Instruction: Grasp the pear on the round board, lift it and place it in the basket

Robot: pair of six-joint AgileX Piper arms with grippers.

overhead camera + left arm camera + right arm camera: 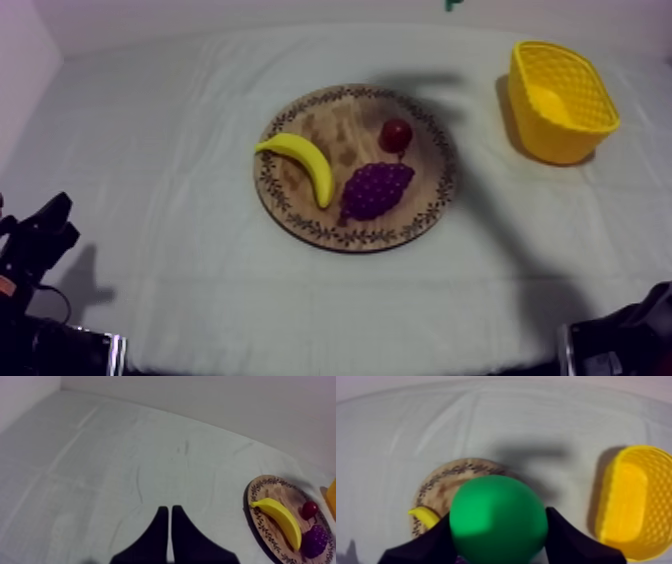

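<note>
Green pear (496, 511), smooth, rounded and likely light, hard and slippery, sits clamped across its widest girth in the right gripper (500, 526), held in the air above the wooden board (441, 488), with the yellow basket (636, 496) off to one side. The right arm looks down from high up; a green speck at the top view's far edge may be the pear, though too little shows to be sure. The left gripper (169, 526) rests low over bare cloth (100, 466), fingers pressed together on nothing.
</note>
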